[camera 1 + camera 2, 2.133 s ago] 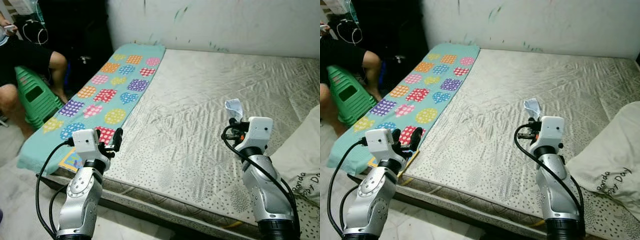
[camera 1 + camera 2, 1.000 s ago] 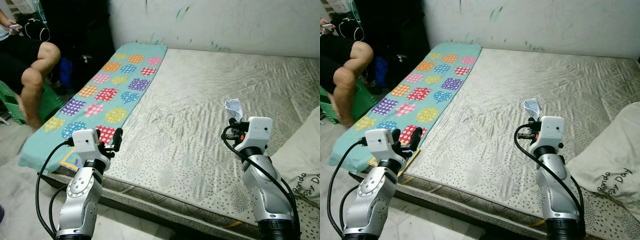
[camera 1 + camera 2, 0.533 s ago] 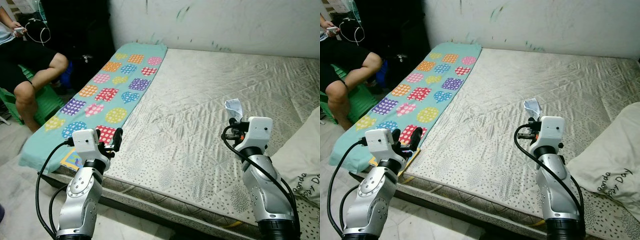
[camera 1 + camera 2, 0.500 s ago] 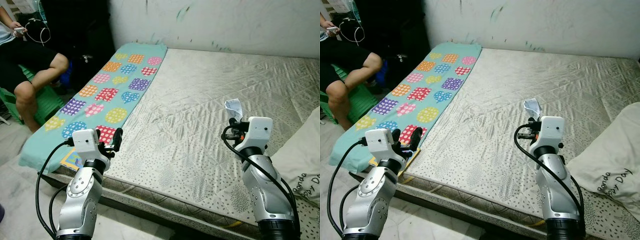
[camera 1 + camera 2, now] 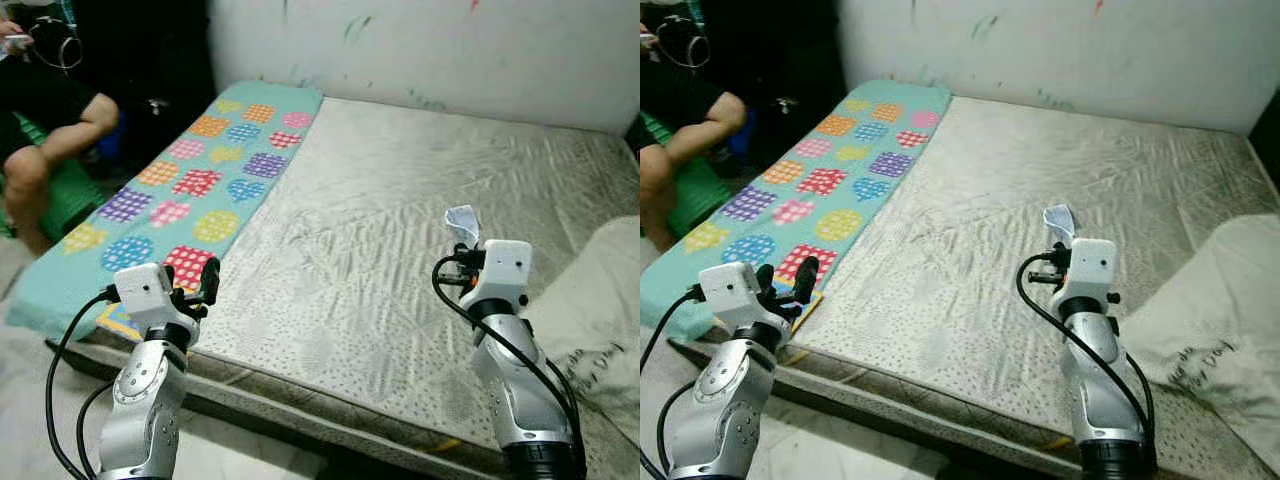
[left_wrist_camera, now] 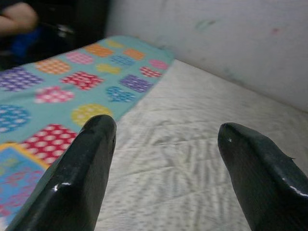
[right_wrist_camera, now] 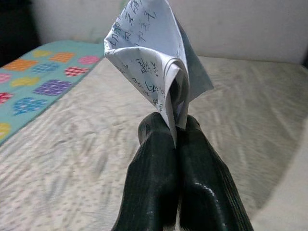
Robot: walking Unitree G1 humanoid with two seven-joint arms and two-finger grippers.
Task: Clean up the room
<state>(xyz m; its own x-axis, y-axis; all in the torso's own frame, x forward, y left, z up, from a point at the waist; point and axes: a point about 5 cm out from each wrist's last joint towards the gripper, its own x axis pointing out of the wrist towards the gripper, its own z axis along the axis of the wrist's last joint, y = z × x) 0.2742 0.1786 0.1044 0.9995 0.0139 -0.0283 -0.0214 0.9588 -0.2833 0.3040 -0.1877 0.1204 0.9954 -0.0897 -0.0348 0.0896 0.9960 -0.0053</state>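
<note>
A folded paper (image 7: 154, 57), white and covered in handwriting, is pinched upright in the closed jaws of the right gripper (image 7: 169, 126), raised above the mattress (image 5: 380, 200). The left gripper (image 6: 163, 139) is held at 8 o'clock with jaws spread.

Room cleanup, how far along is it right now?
Done: the folded paper is off the mattress. In hand: the right end effector pinches it, raised above the bed. Left: binning it; the left end effector is open, and the pillow lies at the mattress corner.
</note>
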